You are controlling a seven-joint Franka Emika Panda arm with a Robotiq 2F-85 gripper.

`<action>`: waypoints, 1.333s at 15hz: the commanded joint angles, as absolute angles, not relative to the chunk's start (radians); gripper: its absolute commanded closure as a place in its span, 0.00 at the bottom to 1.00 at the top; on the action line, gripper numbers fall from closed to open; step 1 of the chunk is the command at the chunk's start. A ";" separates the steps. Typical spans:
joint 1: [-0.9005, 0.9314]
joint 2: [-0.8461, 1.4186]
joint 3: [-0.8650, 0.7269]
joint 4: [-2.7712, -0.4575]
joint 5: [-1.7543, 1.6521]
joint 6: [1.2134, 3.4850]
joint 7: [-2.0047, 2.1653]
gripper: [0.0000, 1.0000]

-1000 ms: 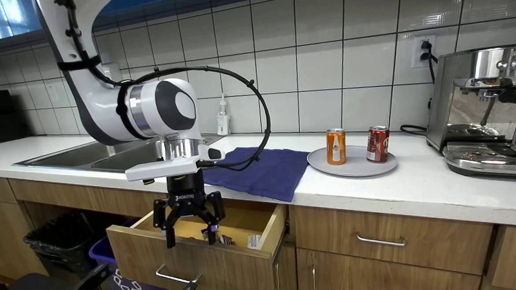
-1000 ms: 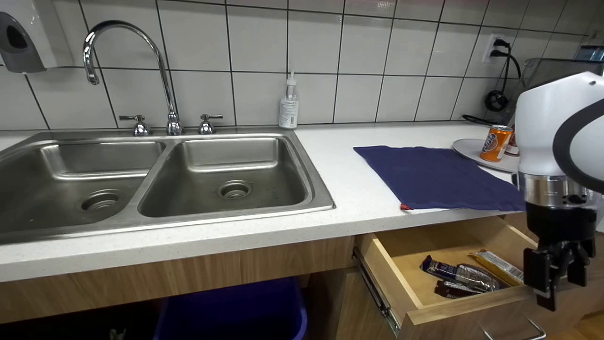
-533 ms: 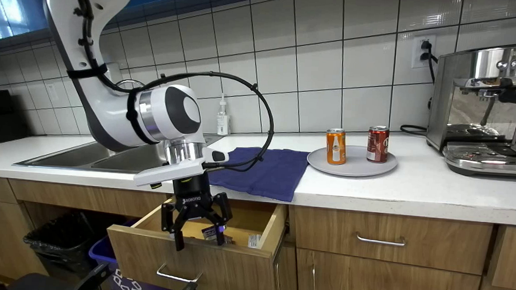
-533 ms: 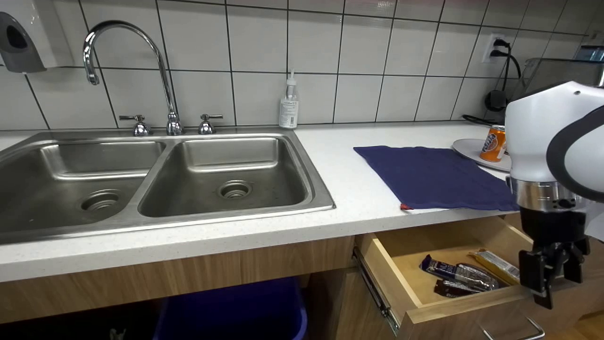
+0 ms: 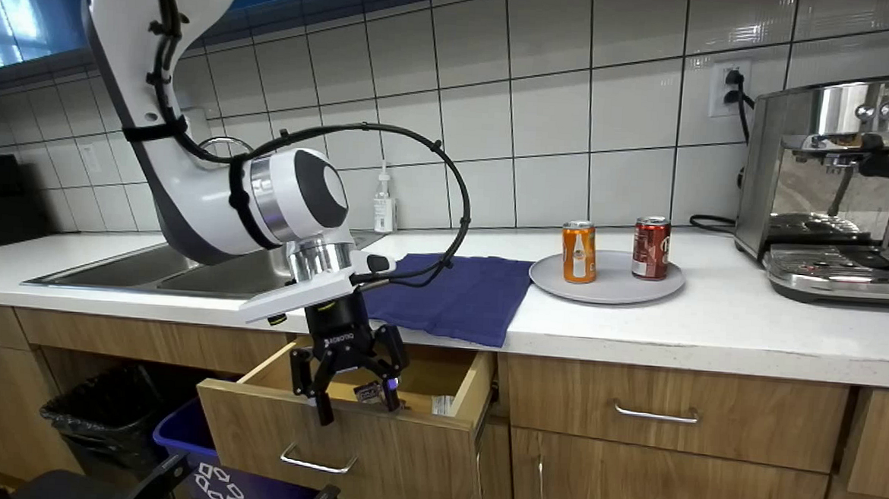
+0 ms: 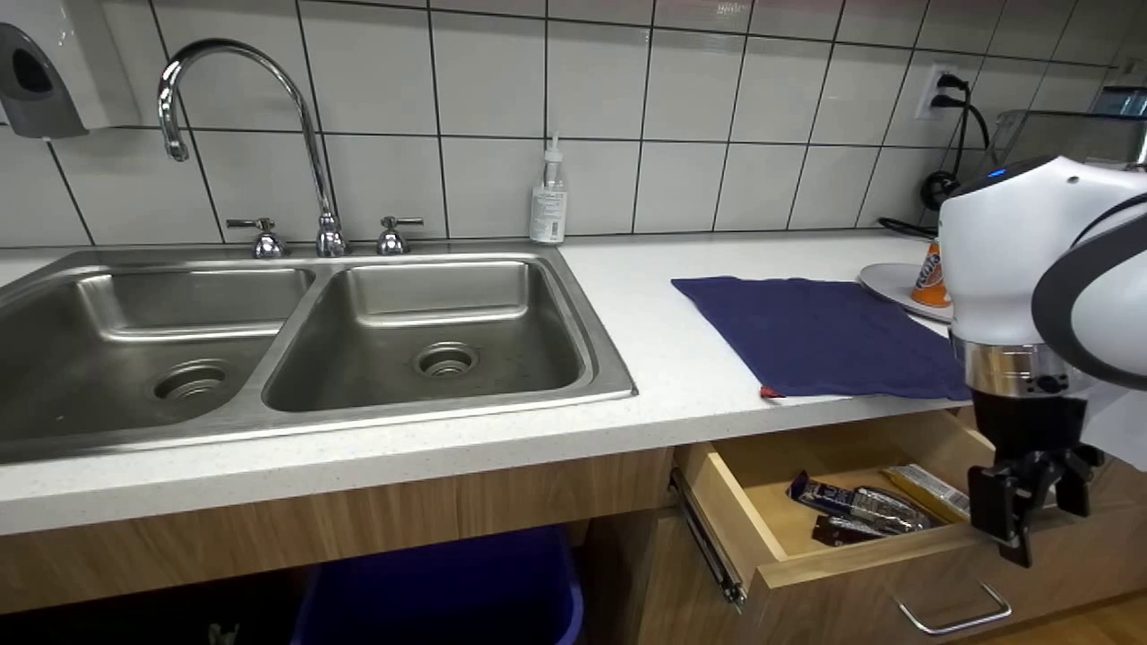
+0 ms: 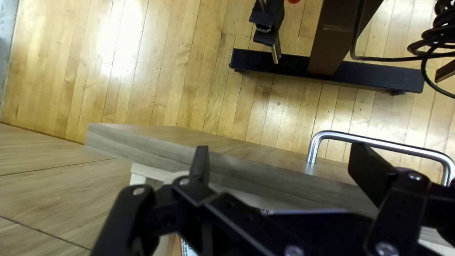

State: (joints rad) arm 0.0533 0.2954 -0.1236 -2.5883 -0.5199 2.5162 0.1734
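Note:
My gripper [image 5: 358, 412] points down with its jaws spread and nothing between them. Its fingertips hang at the top edge of a pulled-out wooden drawer [image 5: 403, 456], in front of its face panel; actual contact cannot be made out. In the wrist view the panel's edge [image 7: 256, 170] runs between the fingers, and the silver handle [image 7: 376, 141] lies beyond the right-hand finger. Inside the drawer, in an exterior view, are a blue-wrapped bar [image 6: 824, 494], a dark wrapper [image 6: 845, 530] and a yellow-wrapped bar [image 6: 927, 491]; the gripper partly covers the drawer's far side.
On the counter above lie a blue cloth [image 5: 457, 303] and a grey plate [image 5: 602, 290] with an orange can [image 5: 579, 253] and a red can [image 5: 651, 249]. A steel sink [image 6: 591, 358] is beside them. Below stands a blue bin [image 5: 176, 429]; an espresso machine [image 5: 855, 256] stands farther along.
The gripper has shifted toward the cabinet and tilted somewhat. In the last half second the drawer has slid partway inward, carrying the wrapped bars along. The jaws have stayed spread.

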 commanded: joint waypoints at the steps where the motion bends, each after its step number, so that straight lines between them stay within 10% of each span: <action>1: 0.069 0.336 -0.143 -2.543 -0.547 2.533 0.225 0.00; 20: 0.094 0.404 -0.183 -2.468 -0.538 2.642 0.289 0.00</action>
State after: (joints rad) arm 0.0733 0.3609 -0.1585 -2.5072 -0.5198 2.5906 0.2313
